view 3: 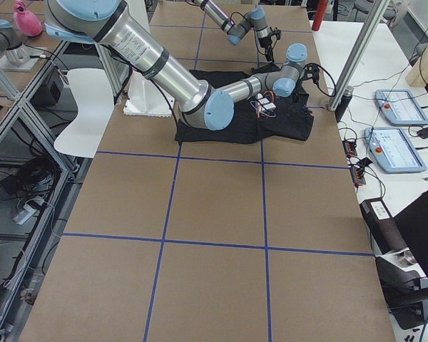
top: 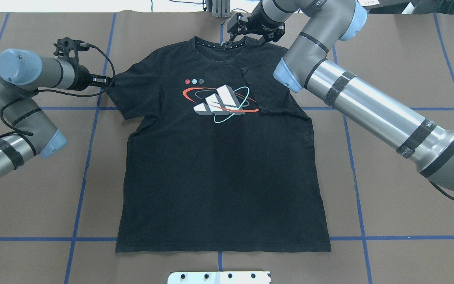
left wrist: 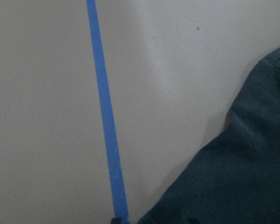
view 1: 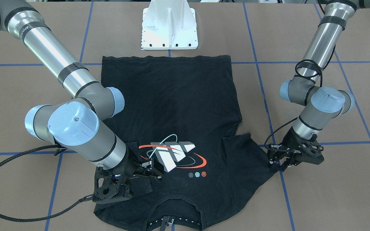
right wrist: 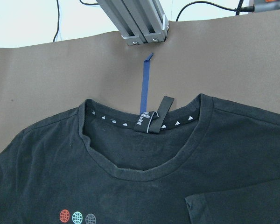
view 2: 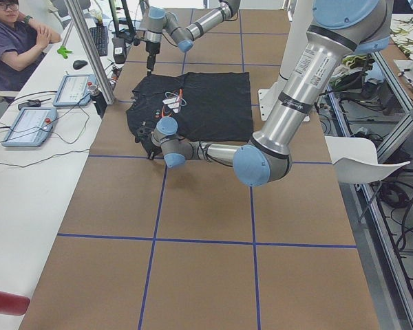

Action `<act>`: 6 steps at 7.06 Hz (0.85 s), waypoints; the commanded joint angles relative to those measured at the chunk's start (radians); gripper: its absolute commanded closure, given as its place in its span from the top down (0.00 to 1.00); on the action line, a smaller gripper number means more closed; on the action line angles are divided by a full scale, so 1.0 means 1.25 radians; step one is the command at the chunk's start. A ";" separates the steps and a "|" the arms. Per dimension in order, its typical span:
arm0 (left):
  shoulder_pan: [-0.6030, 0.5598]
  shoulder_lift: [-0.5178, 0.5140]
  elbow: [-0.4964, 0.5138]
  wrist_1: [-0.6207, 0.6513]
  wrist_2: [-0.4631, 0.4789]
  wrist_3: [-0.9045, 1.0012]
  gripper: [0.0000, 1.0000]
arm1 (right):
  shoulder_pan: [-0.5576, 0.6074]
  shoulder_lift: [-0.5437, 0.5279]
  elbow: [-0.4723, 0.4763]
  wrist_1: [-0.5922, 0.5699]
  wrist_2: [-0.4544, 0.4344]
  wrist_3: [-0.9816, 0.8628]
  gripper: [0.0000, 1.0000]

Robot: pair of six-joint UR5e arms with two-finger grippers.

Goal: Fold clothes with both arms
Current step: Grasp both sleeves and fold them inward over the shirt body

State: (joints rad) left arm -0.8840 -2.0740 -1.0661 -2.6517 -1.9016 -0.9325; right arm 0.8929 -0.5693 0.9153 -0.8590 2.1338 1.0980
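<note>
Our right gripper (top: 250, 35) hovers spread near the folded sleeve (top: 268, 92); the other sleeve (top: 120, 92), by our left gripper (top: 103, 81) (grip we cannot tell), and the T-shirt (top: 219, 177) body await folding.

I see the black T-shirt (top: 219, 177) lying flat, print up, collar far. Its right sleeve (top: 268, 92) is folded inward; the left sleeve (top: 122, 96) is spread.

light: bright, even, from above | shadows: faint, soft-edged on the table (top: 408, 236) either side of the T-shirt (top: 219, 165) | glare: white streaks along my right arm (top: 373, 108), right of the T-shirt | my left wrist view: blurred, table washed pale, T-shirt tinted blue | my right wrist view: sharp, background beyond the T-shirt's collar blown white
</note>
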 commanded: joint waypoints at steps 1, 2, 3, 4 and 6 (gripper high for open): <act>-0.001 0.001 -0.001 0.004 0.000 0.000 0.14 | -0.003 0.000 0.000 0.000 0.000 0.001 1.00; -0.002 0.001 -0.006 0.004 -0.002 -0.001 0.00 | -0.004 0.000 0.002 0.001 0.000 0.001 1.00; -0.003 0.001 -0.009 0.009 -0.005 -0.001 0.00 | -0.006 -0.001 0.002 0.001 0.000 0.001 1.00; -0.006 0.001 -0.021 0.014 -0.008 -0.003 0.00 | -0.006 -0.001 0.002 0.001 0.000 0.000 1.00; -0.012 0.002 -0.073 0.047 -0.038 -0.004 0.00 | -0.012 -0.002 0.002 0.001 -0.007 0.001 1.00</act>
State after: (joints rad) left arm -0.8941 -2.0719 -1.1155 -2.6243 -1.9218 -0.9359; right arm 0.8825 -0.5710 0.9173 -0.8575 2.1301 1.0995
